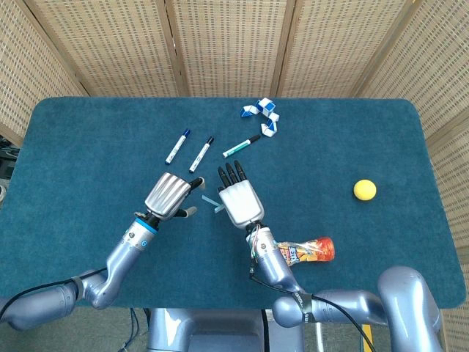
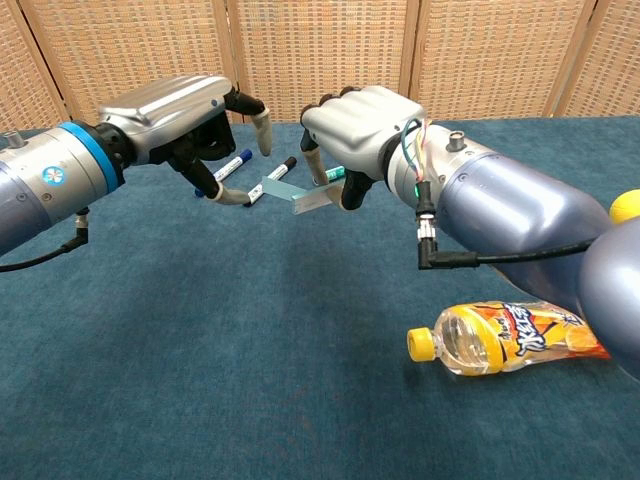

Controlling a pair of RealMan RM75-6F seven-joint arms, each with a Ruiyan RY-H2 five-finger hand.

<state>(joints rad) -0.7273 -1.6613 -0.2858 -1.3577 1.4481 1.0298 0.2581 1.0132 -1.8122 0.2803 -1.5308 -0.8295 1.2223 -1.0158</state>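
The right hand (image 2: 350, 135) pinches a small pale-blue plastic piece (image 2: 290, 192), flat and L-shaped, above the middle of the surface (image 1: 88, 147). The left hand (image 2: 190, 120) hovers just left of it, fingers apart and holding nothing, its fingertip near the free end. The piece looks light, stiff and thin, likely slick; that bare left end seems the place to take it. The orange drink bottle (image 2: 505, 338) lying near the right bears a label too blurred to read.
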